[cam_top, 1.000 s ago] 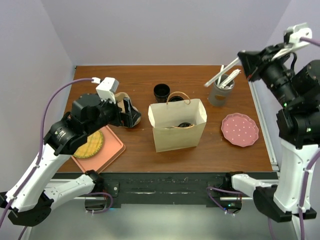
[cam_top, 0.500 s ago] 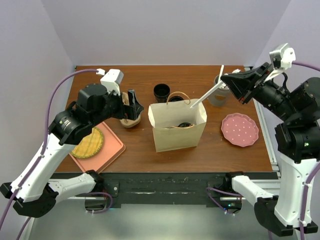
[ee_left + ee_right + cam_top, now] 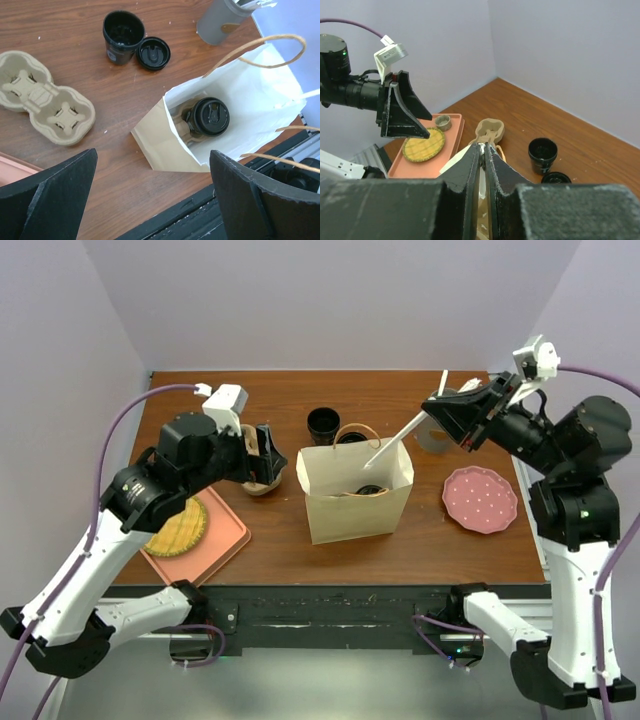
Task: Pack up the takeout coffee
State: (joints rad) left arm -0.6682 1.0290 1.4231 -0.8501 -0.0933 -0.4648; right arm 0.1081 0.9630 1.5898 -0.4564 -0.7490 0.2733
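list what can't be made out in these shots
takeout coffee: top view, the paper bag wall hides nearly all of it
white stick in the right gripper: too thin to identify; right wrist view shows a sliver between shut fingers
cup carrier: top view, mostly under the left gripper
grey holder: left wrist view, top edge cuts its contents

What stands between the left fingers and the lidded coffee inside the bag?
Nothing visible blocks it from above: the takeout coffee stands in the paper bag, whose mouth is open. Only the bag's wall and handles border the path from the left gripper.
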